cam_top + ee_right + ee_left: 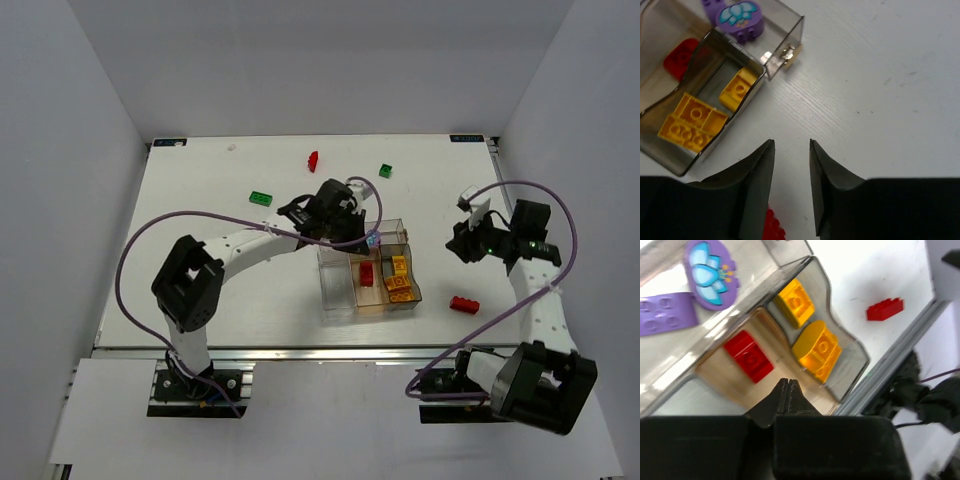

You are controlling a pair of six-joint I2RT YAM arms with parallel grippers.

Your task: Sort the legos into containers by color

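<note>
Four legos loose on the tabletop [200,170]: far red [313,160] and far green [385,171] near the back edge, apart from each other; left green [261,198] out to the left of the tray [335,295]; near red [464,304] just off the tray's right near corner. More inside the tray. Red brick [748,356] flat in the amber middle compartment, hollow underside up. Small yellow brick [795,302] and larger yellow brick [817,351] in the smoky right compartment, the larger one nearer the robot. Lilac flower piece [710,272] and lilac plate [665,314] side by side in the wide far compartment. Left gripper [787,390] hovering over the tray, jaws pressed together with nothing in them. Right gripper [791,150] over bare tabletop to the right of the tray, jaws apart and empty, near red partly hidden behind one finger at the bottom of the right wrist view.
</note>
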